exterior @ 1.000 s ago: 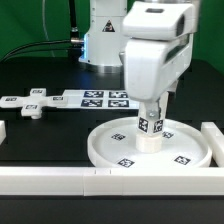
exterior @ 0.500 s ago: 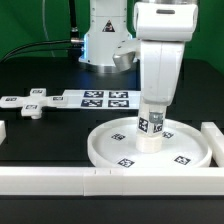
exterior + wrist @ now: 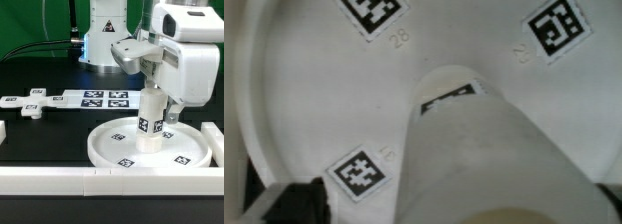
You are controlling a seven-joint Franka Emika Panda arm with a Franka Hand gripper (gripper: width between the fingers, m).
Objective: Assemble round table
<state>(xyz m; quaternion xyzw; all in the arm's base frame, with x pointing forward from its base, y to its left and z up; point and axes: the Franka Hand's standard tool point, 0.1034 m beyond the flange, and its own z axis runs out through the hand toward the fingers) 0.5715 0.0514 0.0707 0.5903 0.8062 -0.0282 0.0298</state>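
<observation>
Right, the short thick cylinder [image 3: 150, 132] stands upright at the middle of the big round disc [image 3: 105, 150], lower right of centre in the exterior view, its foot on the disc floor. The arm [image 3: 185, 60] hangs over it from the upper right, and the fingers [image 3: 295, 202] reach down around the cylinder's upper part. Through the wrist camera the cylinder fills the space ahead of the lens. One dark finger sits off to its side, with a strip of disc showing between them. The pads are not clenched on the plastic but standing just off it.

I judge these parts to be light, stiff moulded plastic, smooth and a little slippery, not fragile. The cylinder is tall for its foot, so a sideways nudge would tip it unless it is seated in the disc, which I cannot see. I would hold it high on the bare sides, square across its width, and squeeze firmly enough that it does not spin between the pads when turned.

The disc is wide and shallow. Its raised rim is the only place the fingers could pinch it, and it may slide on the dark surface [image 3: 40, 140] if the cylinder drags it. The flat cross piece [image 3: 30, 106] lies well apart at the left edge, beside the marker board [image 3: 100, 97]. It sits low, so I would take it across one arm of the cross.
</observation>
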